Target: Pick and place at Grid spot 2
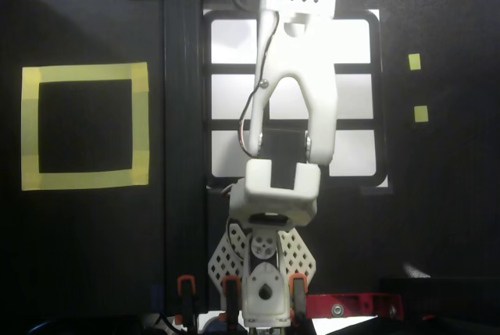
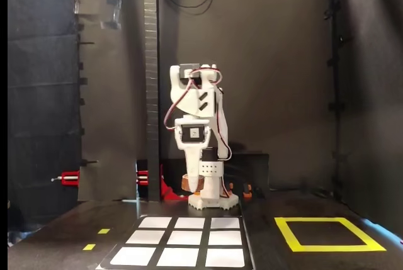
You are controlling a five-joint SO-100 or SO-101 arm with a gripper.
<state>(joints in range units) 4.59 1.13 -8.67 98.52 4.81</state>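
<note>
The black-framed 3x3 grid (image 1: 234,70) lies on the black table in front of the arm's base. In the overhead view the folded white arm (image 1: 295,77) hides the middle column's top cell, Grid spot 2. In the fixed view that cell (image 2: 180,257) is the middle one of the nearest row, and it is bare. My gripper (image 2: 200,188) hangs down in front of the base, behind the grid. Its jaws cannot be made out. It is hidden under the arm in the overhead view. No loose object shows on the grid.
A yellow-tape square (image 1: 84,73) lies left of the grid in the overhead view and right of it in the fixed view (image 2: 312,221); its inside is bare. A black post (image 1: 185,116) stands beside the base. Two small yellow marks (image 1: 414,61) lie to one side of the grid. A red clamp (image 1: 351,304) sits by the base.
</note>
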